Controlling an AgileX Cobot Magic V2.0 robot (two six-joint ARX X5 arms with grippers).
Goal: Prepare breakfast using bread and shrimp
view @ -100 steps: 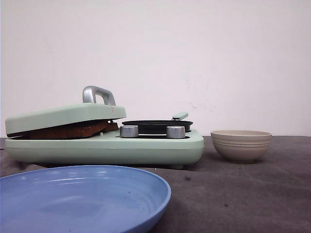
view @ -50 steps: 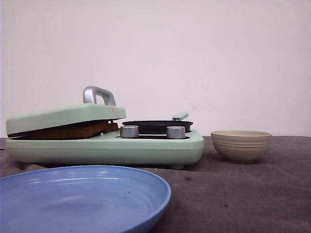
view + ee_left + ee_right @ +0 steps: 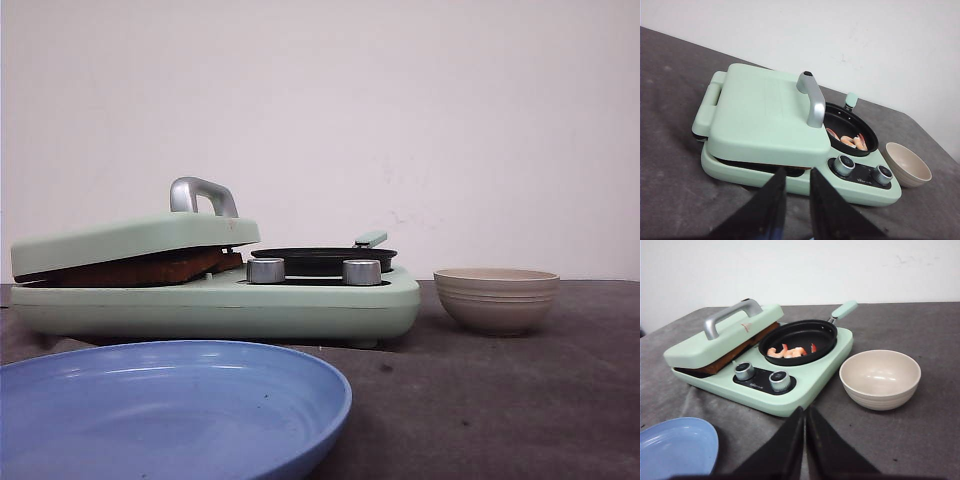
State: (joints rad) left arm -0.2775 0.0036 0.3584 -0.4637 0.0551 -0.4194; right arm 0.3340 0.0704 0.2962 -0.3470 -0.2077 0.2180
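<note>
The bread (image 3: pixel 150 268) lies in the mint-green breakfast maker (image 3: pixel 300 305), pressed under its nearly closed lid (image 3: pixel 130 235); only its toasted brown edge shows, also in the right wrist view (image 3: pixel 732 356). Several pink shrimp (image 3: pixel 787 352) lie in the black pan (image 3: pixel 800 340) on the maker's right half; they also show in the left wrist view (image 3: pixel 847 140). My left gripper (image 3: pixel 797 173) hovers in front of the maker, its jaws a little apart and empty. My right gripper (image 3: pixel 805 410) is shut and empty, in front of the maker's right corner. Neither gripper shows in the front view.
A beige bowl (image 3: pixel 497 298) stands empty to the right of the maker. A blue plate (image 3: pixel 160 405) lies empty at the front left. The lid has a metal handle (image 3: pixel 200 193). Two knobs (image 3: pixel 313 271) sit on the maker's front.
</note>
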